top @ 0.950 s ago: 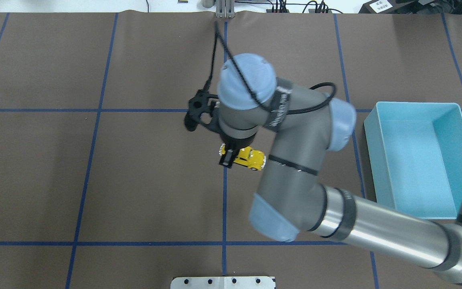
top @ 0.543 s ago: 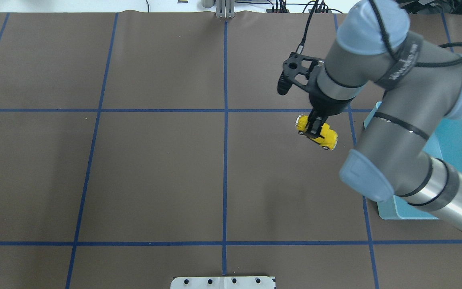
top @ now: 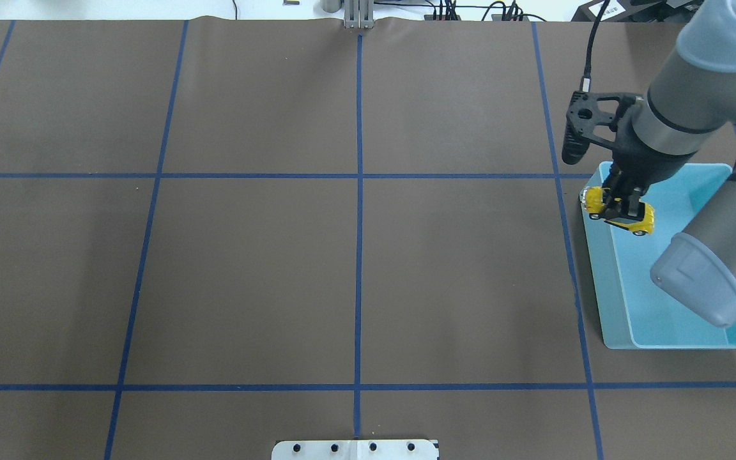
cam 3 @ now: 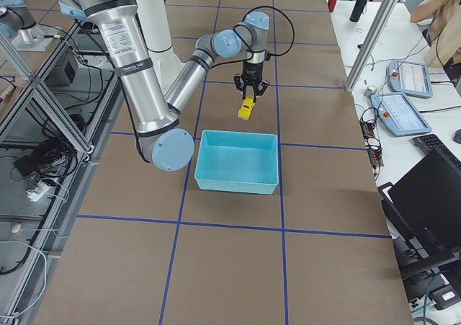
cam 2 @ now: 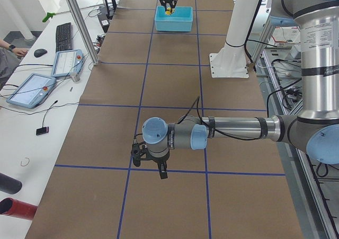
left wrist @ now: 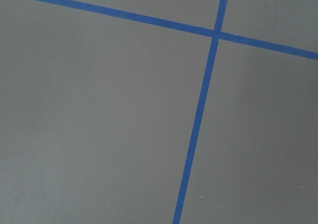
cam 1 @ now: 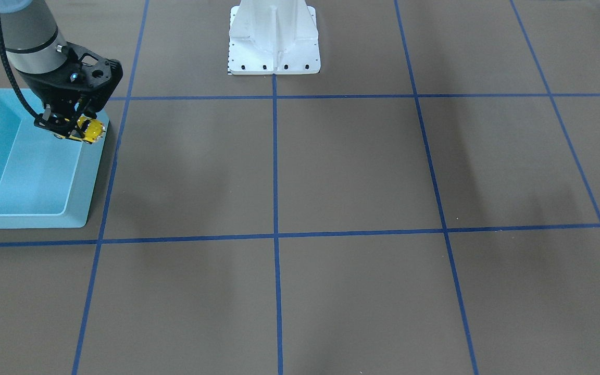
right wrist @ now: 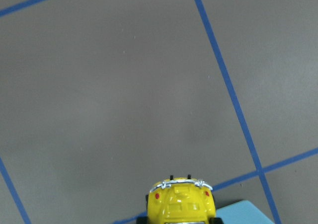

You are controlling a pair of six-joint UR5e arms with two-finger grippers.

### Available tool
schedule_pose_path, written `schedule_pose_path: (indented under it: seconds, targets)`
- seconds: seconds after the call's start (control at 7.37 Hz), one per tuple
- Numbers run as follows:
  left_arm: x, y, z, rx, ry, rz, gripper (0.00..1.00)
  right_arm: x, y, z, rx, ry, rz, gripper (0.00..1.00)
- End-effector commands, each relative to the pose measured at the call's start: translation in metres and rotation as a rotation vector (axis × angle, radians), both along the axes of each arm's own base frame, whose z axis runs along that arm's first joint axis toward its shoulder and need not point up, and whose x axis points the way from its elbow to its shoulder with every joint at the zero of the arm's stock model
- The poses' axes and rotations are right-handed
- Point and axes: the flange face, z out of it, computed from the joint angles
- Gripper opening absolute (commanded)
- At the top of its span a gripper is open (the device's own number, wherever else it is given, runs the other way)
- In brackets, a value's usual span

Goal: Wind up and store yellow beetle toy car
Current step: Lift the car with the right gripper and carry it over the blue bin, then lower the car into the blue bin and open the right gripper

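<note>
right gripper (top: 618,205) holds yellow car (top: 640,221) at bin (top: 606,287) rim

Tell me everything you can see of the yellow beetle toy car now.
The yellow beetle toy car is tiny, glossy, rounded, with dark windows, black wheels, a silvery bumper and two red lights. The right end effector grips its middle, holding it in the air by the light blue bin's rim.

Bin: light blue bin (top: 604,281) open upward, walls bar sides.
Corner: right gripper (top: 617,206) clamping yellow beetle toy car (top: 641,220) overhead.
Mid-table: flat brown mat (top: 246,275).
Left end: left arm (cam 2: 233,129) raised.
</note>
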Motion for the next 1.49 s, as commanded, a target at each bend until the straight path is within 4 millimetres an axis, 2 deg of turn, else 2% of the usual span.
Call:
schedule_pose_path:
  seconds: [0.0, 0.27, 0.41, 0.54, 0.68, 0.81, 0.95, 1.09, 1.22, 1.36]
  targets:
    - [0.0, 0.001, 0.004, -0.007, -0.002, 0.001, 1.0, 0.009, 0.007, 0.07, 0.03, 0.053, -0.127, 0.0]
    - [0.0, 0.001, 0.007, -0.012, 0.0, 0.002, 1.0, 0.009, 0.006, 0.164, 0.103, 0.0, -0.136, 0.0]
    - [0.0, 0.001, 0.007, -0.012, 0.0, 0.002, 1.0, 0.009, 0.008, 0.191, 0.106, -0.004, -0.128, 0.0]
    - [0.0, 0.0, 0.006, -0.01, 0.0, 0.002, 1.0, 0.005, 0.004, 0.205, 0.092, 0.012, -0.131, 0.0]
    - [0.0, -0.001, 0.005, -0.007, 0.0, 0.002, 1.0, 0.002, 0.002, 0.208, 0.082, 0.014, -0.127, 0.0]
    - [0.0, -0.002, 0.004, -0.007, 0.0, 0.001, 1.0, 0.001, 0.002, 0.203, 0.059, 0.01, -0.085, 0.15]
    - [0.0, -0.002, 0.004, -0.005, 0.0, 0.001, 1.0, -0.003, 0.005, 0.204, 0.03, 0.007, -0.063, 0.72]
    - [0.0, -0.002, 0.004, -0.007, 0.0, 0.001, 1.0, -0.004, 0.006, 0.2, 0.039, 0.0, -0.069, 1.0]
    - [0.0, -0.002, 0.005, -0.007, -0.002, 0.002, 1.0, -0.003, 0.008, 0.189, 0.045, -0.028, -0.079, 1.0]
    - [0.0, -0.001, 0.005, -0.009, -0.002, 0.002, 1.0, 0.007, 0.007, 0.181, 0.026, -0.05, -0.071, 1.0]
